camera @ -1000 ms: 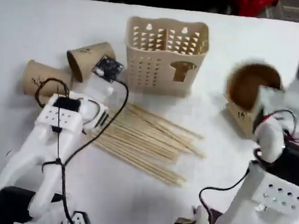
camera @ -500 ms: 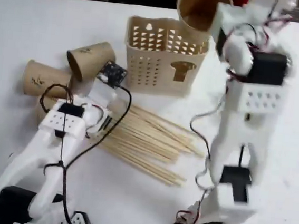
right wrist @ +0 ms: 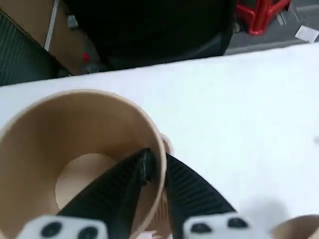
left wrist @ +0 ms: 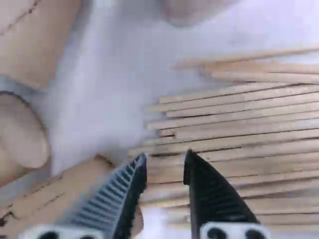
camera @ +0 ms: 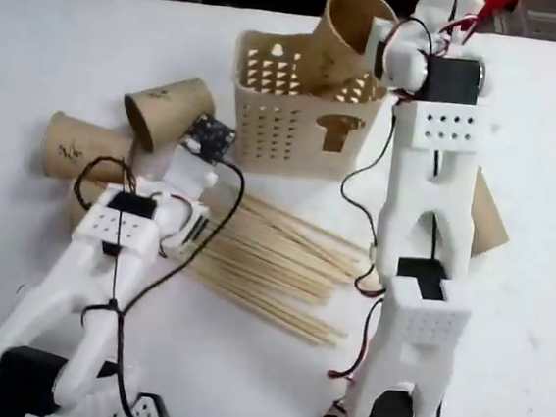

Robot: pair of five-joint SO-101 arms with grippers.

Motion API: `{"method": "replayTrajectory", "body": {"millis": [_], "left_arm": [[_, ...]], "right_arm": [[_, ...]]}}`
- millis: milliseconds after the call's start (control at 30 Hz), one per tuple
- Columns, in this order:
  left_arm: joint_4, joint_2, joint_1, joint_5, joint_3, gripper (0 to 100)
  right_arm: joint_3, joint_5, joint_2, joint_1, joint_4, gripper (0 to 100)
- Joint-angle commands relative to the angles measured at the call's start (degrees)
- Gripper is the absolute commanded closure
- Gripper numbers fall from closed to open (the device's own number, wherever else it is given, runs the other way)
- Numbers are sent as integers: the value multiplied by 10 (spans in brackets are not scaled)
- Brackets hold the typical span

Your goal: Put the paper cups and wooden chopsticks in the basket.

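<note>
Paper cup [camera: 339, 37] hangs tilted over the basket [camera: 281, 130], which stands at 12 o'clock on the table [camera: 68, 40]. The right end effector [right wrist: 157, 160] pinches its rim tight, one finger inside and one outside. A second cup [camera: 166, 109] and a third cup [camera: 79, 145] lie on their sides at 10 o'clock. A fourth cup [camera: 491, 221] lies at 3 o'clock (partly hidden behind the right arm). The wooden chopsticks [camera: 273, 257] lie in a flat pile in the middle. The left end effector [left wrist: 164, 162] is low over their 9 o'clock ends, fingers a little apart, gripping nothing.
</note>
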Motion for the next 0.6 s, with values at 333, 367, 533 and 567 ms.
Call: {"method": "replayTrajectory", "body": {"millis": [333,367,533,567], "left_arm": [[-10,-26,7,-1,-3,865],[-10,-26,7,-1,-3,865],[-10,-26,7,-1,-3,865],[-10,-26,7,-1,-3,865]], "right_arm": [[-23,-1,-72,-10,28,844],[-23,-1,-75,-8,28,844],[-21,-1,-76,-10,30,841],[-18,-1,-76,-10,30,841]]}}
